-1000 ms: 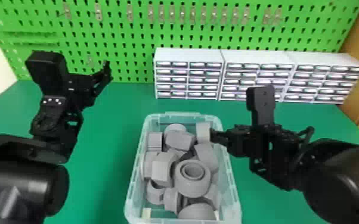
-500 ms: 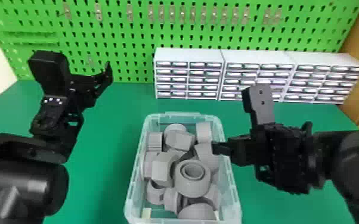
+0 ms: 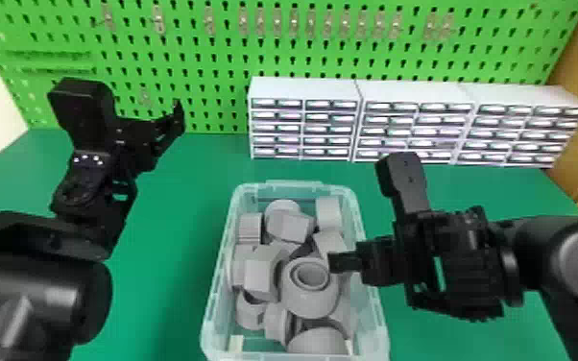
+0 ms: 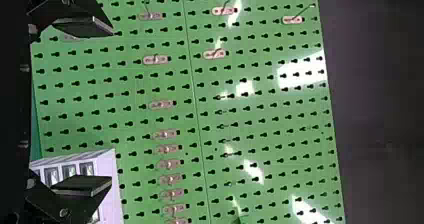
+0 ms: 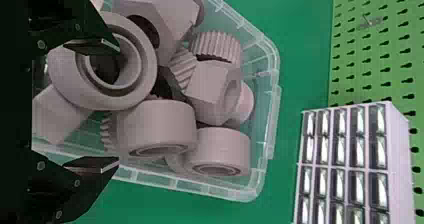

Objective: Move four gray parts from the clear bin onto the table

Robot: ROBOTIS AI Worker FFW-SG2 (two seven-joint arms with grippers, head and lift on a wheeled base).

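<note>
My right gripper (image 3: 343, 262) is over the right-hand rim of the clear bin (image 3: 293, 185), with its two fingers spread well apart. In my right wrist view, one finger crosses in front of the large round part (image 3: 305, 303), and the other is in front of the bin's edge. I have nothing clamped between them, and I cannot tell whether either finger is touching anything. The gray parts (image 3: 260, 279) lie heaped inside the bin, tilted and overlapping: a flat-sided piece is beside the large round part, a ribbed piece (image 3: 249, 229) is near the far left corner, and a short cylinder (image 3: 329, 212) is near the far right one. The bin sits on the green table (image 3: 187, 192). My left gripper (image 3: 170, 128) is over the table, left of the bin, wide open and empty. Drawer cabinets (image 3: 305, 89) stand behind the bin, against the green pegboard (image 3: 182, 62); their fronts carry pale, glossy patches, too small for me to make out any writing. Little white marks (image 3: 85, 159) dot my left wrist, equally unreadable.
</note>
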